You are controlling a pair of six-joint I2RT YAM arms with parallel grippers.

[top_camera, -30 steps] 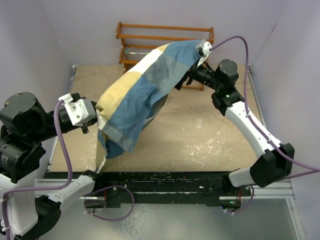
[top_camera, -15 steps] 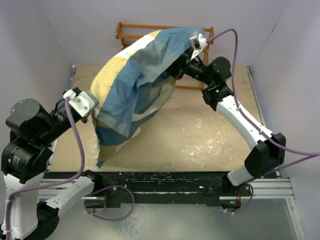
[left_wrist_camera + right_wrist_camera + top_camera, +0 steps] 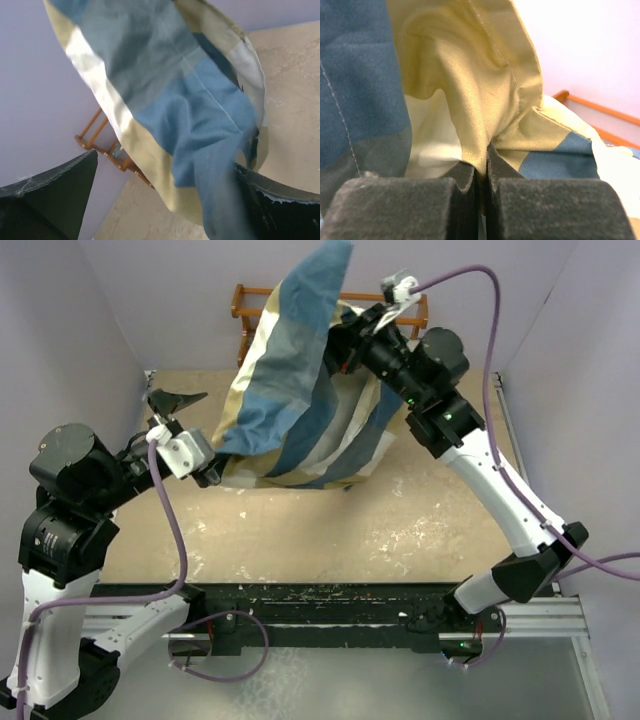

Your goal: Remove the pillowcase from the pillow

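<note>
Left gripper is seen gaping wide at nine o'clock, gripping nothing; one pillowcase is hoisted at twelve o'clock before one wooden rack; its fold is pinched tight by the right gripper; the pillow is hidden, judged still inside; a lower regrasp is called for.

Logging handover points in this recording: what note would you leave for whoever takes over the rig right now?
Left pincer: open, fingers spread wide, gripping nothing; cloth hangs loose in front of it.
Right pincer: shut on a tan fold of the pillowcase, holding it up high.
Pillow: no bare part clearly shows; it seems to be still inside the case.
Done: case lifted by one edge.
Left: get the pillow out and the case fully off.
</note>
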